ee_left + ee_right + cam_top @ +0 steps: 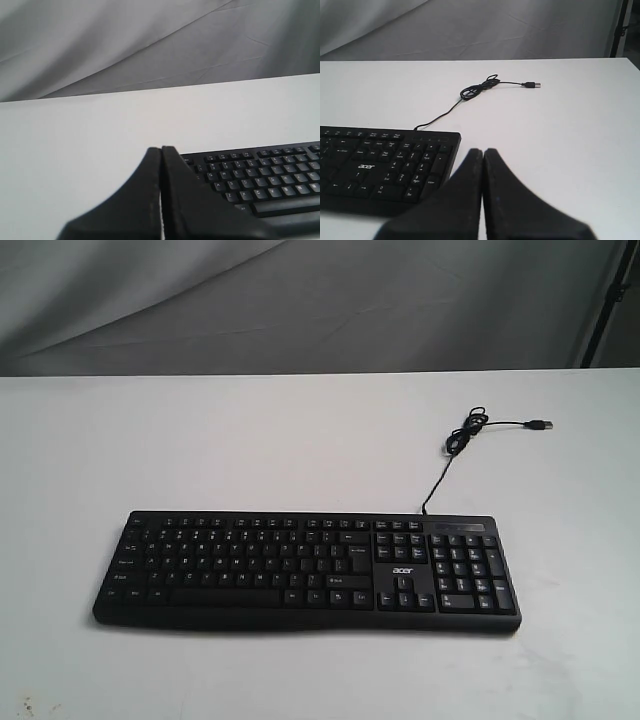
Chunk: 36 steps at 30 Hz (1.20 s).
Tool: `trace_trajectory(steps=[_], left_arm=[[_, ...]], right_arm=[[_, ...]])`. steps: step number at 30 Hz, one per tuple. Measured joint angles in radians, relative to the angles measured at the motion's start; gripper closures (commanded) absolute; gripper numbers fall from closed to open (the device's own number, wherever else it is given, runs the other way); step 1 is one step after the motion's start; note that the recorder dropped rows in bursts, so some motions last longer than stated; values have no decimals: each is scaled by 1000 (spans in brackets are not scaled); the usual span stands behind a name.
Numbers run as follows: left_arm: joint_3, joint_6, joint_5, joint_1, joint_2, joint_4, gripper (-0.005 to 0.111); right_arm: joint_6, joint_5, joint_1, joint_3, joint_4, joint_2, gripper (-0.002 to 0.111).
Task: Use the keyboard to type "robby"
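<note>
A wide black keyboard (pixel 305 570) with small white legends and an "acer" logo lies flat on a white worktop (pixel 200 440), towards the near edge in the exterior view, its number pad at the right end. A thin black cable (pixel 445 465) runs from its back edge, near the number pad, into a loose coil and ends in a USB plug (pixel 540 425) lying on the worktop well behind the keyboard. A creased grey cloth (pixel 300 300) hangs behind the worktop. Neither arm shows in the exterior view. In the left wrist view the left jaws are pressed together, with only a hairline slit between them, and their tips cover the keyboard's outer left corner. In the right wrist view the right jaws are likewise closed, holding nothing, over bare worktop just beside the number-pad end. Neither pair touches the keyboard.
</note>
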State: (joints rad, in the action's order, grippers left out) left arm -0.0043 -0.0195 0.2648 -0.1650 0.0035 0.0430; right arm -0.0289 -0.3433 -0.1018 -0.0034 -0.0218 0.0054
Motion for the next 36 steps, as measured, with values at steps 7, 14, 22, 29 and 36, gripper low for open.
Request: trace_trajectory(steps=[7,14,22,29,36], left_arm=[[0,0,0,0,0,0,107],[0,0,0,0,0,0,107],[0,0,0,0,0,0,107],[0,0,0,0,0,0,107],[0,0,0,0,0,0,107]], right_arm=[[0,119,0,0,5,0,108],[0,358,0,0,5,0,108],[0,500,0,0,5,0,108],[-151,754,0,0,-87,0,108],[-308,768,0,-25,-114,3,108]])
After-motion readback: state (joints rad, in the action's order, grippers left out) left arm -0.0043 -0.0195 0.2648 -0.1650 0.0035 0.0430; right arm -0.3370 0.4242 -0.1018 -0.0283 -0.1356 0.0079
